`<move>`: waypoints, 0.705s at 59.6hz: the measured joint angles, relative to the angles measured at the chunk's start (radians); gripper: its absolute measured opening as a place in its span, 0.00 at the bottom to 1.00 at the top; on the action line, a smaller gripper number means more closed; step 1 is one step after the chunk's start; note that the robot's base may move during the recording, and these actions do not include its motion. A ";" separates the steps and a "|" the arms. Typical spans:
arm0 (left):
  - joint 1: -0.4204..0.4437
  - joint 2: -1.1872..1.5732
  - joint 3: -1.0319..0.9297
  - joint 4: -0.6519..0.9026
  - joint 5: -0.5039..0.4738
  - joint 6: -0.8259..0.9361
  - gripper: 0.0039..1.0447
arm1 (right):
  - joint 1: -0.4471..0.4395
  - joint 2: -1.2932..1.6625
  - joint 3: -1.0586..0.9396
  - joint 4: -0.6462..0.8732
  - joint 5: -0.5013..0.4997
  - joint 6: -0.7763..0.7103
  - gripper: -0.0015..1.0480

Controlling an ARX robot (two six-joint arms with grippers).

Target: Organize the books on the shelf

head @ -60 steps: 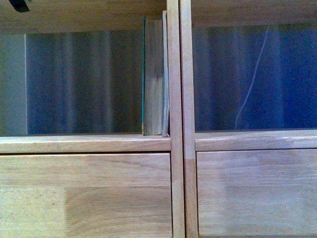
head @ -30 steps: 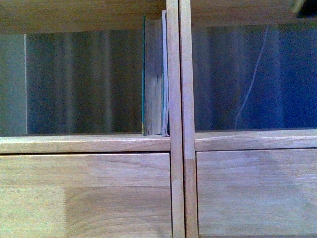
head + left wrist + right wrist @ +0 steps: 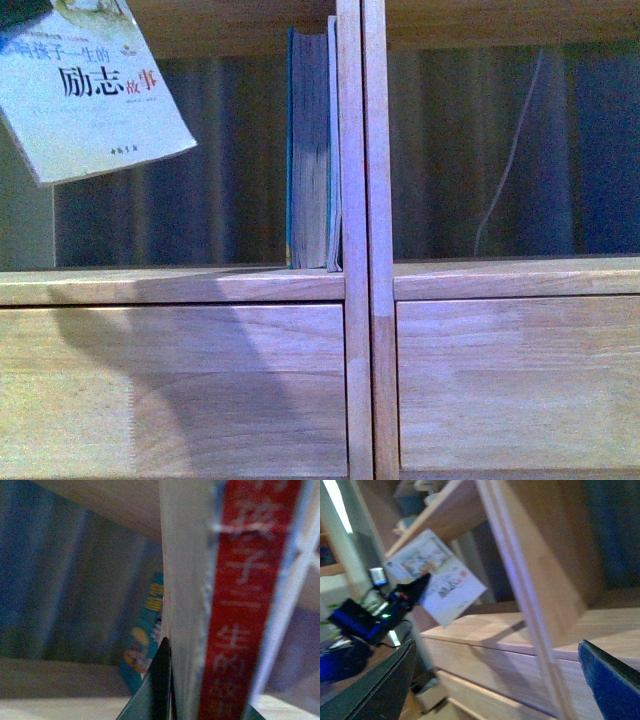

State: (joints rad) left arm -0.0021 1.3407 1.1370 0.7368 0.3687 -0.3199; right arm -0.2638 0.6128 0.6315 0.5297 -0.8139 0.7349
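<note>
The white-and-blue paperback (image 3: 90,90) hangs tilted in front of the upper left of the left compartment. My left gripper (image 3: 200,700) is shut on it, and its white-and-red spine (image 3: 245,605) fills the left wrist view beside one dark finger (image 3: 156,685). The thick teal book (image 3: 308,150) stands upright in the left compartment against the central double upright (image 3: 362,200), with a thin book (image 3: 333,150) between them. Its teal cover also shows in the left wrist view (image 3: 145,635). My right gripper (image 3: 495,685) is open and empty in front of the shelf (image 3: 520,635). The right wrist view shows the paperback (image 3: 440,575) in the left gripper (image 3: 412,587).
The shelf board (image 3: 170,288) runs under both compartments, with plain drawer fronts (image 3: 180,390) below. A thin pale cable (image 3: 510,150) hangs behind the right compartment. My left arm (image 3: 365,620) with its blue wrist parts shows to the left of the shelf.
The paperback has come into the front view at the top left, held by my left gripper. Its shadow now falls on the left drawer front. The standing books have not moved.
</note>
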 joint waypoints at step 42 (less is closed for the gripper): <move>-0.219 0.574 0.633 -0.287 -0.357 0.622 0.06 | 0.151 -0.255 -0.154 -0.334 0.358 -0.813 0.93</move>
State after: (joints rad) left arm -0.2214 1.9144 1.7699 0.4500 0.0116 0.3019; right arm -0.1123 0.3580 0.4778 0.1955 -0.4557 -0.0784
